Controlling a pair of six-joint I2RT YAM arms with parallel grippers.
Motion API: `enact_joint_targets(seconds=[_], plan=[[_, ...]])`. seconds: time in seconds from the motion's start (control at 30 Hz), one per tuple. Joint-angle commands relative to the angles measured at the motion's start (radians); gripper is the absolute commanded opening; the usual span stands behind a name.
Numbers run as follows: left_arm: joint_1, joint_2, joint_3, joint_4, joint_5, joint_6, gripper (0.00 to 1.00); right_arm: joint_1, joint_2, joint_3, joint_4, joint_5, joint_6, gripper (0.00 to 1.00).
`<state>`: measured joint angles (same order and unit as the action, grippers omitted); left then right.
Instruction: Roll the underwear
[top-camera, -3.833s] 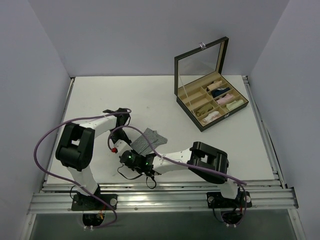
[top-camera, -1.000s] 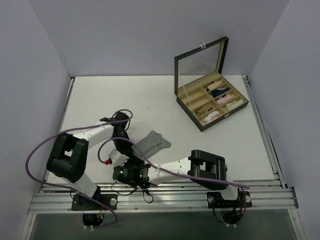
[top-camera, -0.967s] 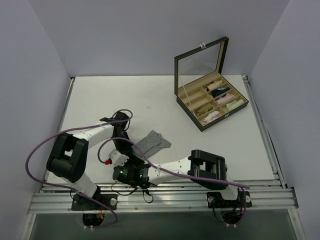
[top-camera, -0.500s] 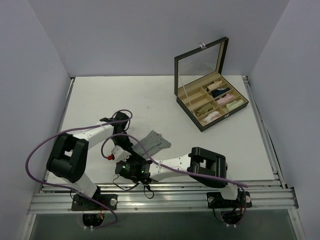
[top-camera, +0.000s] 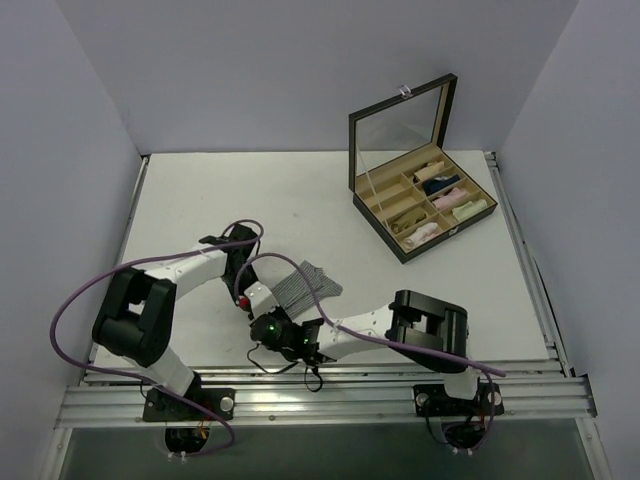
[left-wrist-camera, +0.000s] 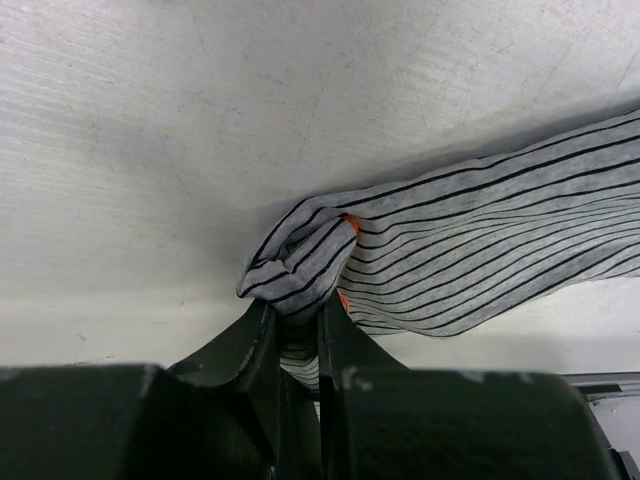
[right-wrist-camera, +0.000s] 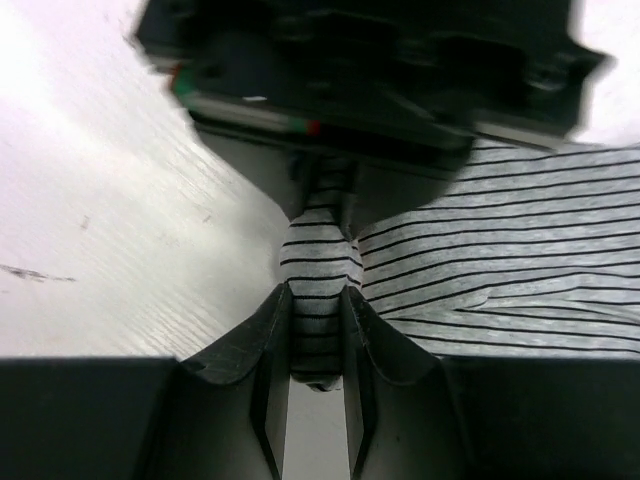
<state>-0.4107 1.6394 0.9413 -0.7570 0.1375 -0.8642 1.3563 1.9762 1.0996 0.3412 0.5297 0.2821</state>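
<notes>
The underwear (top-camera: 303, 281) is grey cloth with dark pinstripes, lying on the white table left of centre. My left gripper (top-camera: 250, 292) is shut on its bunched near-left edge. In the left wrist view the left gripper (left-wrist-camera: 297, 312) pinches a fold of the underwear (left-wrist-camera: 480, 240), and a bit of orange waistband shows. My right gripper (top-camera: 274, 306) is shut on the same edge right beside it. In the right wrist view the right gripper (right-wrist-camera: 318, 318) clamps a narrow strip of the underwear (right-wrist-camera: 500, 250), with the left gripper's body (right-wrist-camera: 350, 70) just beyond.
An open black box (top-camera: 425, 205) with compartments of small rolled garments stands at the back right, its lid upright. Purple cables (top-camera: 100, 285) loop over the left arm. The metal rail (top-camera: 320, 395) runs along the near edge.
Both grippers still hold the cloth's edge, and the right one has moved from the near-left back toward the cloth's body. The cloth now lies less stretched.
</notes>
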Motion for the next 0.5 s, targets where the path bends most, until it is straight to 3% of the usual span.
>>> enact_joint_targets(seconds=[0.0, 0.13, 0.47], plan=[[0.0, -0.028, -0.047, -0.113, -0.044, -0.021, 0.09, -0.088, -0.031, -0.148, 0.126, -0.21, 0.175, 0.0], [0.064, -0.134, -0.038, -0.099, -0.049, -0.036, 0.3, -0.149, -0.065, -0.28, 0.252, -0.318, 0.245, 0.0], [0.113, -0.276, -0.036, -0.088, -0.061, 0.021, 0.48, -0.174, -0.034, -0.423, 0.433, -0.398, 0.353, 0.0]])
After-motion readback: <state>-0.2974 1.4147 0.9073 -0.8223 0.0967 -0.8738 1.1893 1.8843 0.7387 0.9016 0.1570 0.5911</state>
